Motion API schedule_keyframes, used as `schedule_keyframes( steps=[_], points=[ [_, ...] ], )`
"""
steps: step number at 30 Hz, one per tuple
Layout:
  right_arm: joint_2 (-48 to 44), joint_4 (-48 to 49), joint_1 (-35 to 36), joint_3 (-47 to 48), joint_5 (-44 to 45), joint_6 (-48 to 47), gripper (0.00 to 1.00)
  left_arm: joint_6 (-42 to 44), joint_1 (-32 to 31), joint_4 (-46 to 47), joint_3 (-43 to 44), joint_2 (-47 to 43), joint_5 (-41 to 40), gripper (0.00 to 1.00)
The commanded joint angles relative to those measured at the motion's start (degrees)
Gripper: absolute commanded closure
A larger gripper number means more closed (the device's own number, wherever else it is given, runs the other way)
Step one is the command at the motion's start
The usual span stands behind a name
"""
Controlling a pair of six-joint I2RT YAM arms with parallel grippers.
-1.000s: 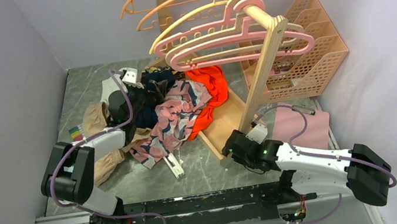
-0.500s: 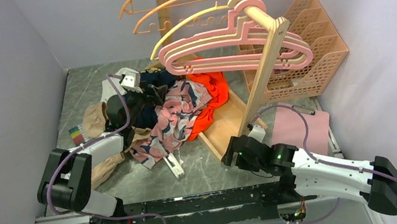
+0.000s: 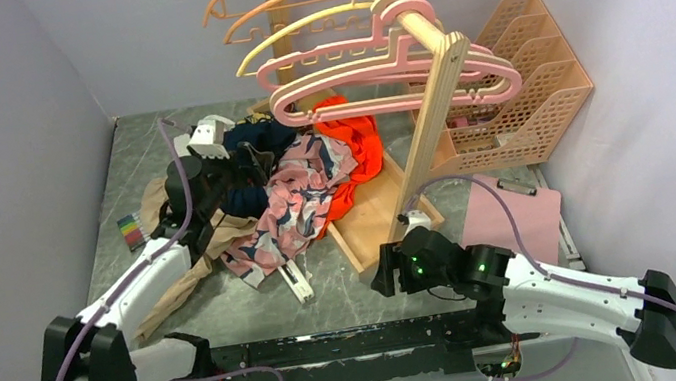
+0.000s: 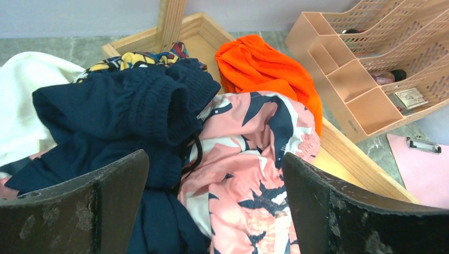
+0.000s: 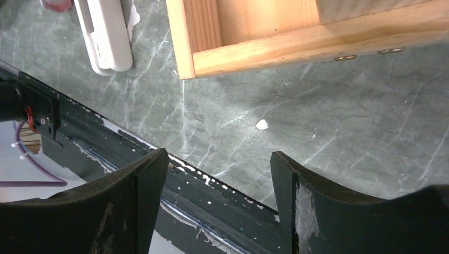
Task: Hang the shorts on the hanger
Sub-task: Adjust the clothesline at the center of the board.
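Marbled grey table (image 3: 232, 318); the shorts (image 3: 300, 201) are crumpled mid-pile, soft pink print partly buried under a ribbed navy garment (image 4: 132, 106), so the outline's hard to read. Pink plastic hanger (image 3: 332, 110) hangs on the wooden rail (image 3: 398, 8) above. Left gripper (image 4: 215, 159) gapes wide over the pile, holding nothing. Right gripper (image 5: 219, 174) is spread over bare table by the front edge, also empty.

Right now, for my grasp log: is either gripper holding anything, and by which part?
Nothing is held. The left gripper hangs open over the shorts, with nothing between its fingers; the right gripper is open above the table.
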Motion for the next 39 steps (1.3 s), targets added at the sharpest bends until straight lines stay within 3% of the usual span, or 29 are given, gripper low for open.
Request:
schedule_keyframes(
  steps=[1,10,15,19,25,29,39],
  points=[
    [0.66,4.46,0.35,0.22,-2.28,-5.13,0.27,-0.19,-0.36,-8.96,-0.28,-3.9,-2.2,0.0],
    [-10.01,6.24,2.07,-1.92,-19.05,-10.53,0.29,1.33,-0.36,-14.37,1.25,-6.1,0.45,0.02],
    [-7.92,7.56,2.79,-0.91,-21.2,-12.37,0.3,2.45,-0.33,-16.43,1.72,-7.94,1.63,0.02],
    [3.0,10.77,6.19,2.33,-15.43,-15.53,0.33,3.42,-0.36,-17.82,1.9,-9.43,1.5,0.02],
    [20.22,14.57,16.45,8.69,2.87,-17.39,0.38,4.01,-0.36,-20.57,2.24,-11.24,1.11,0.03],
    [29.22,16.32,17.1,11.12,13.06,-15.08,0.42,5.17,-0.36,-23.29,2.01,-13.66,-0.73,0.03],
    [42.44,17.86,15.81,15.94,27.23,-13.2,0.53,4.17,-0.36,-24.42,-2.97,-21.81,-5.93,0.04]
  ],
)
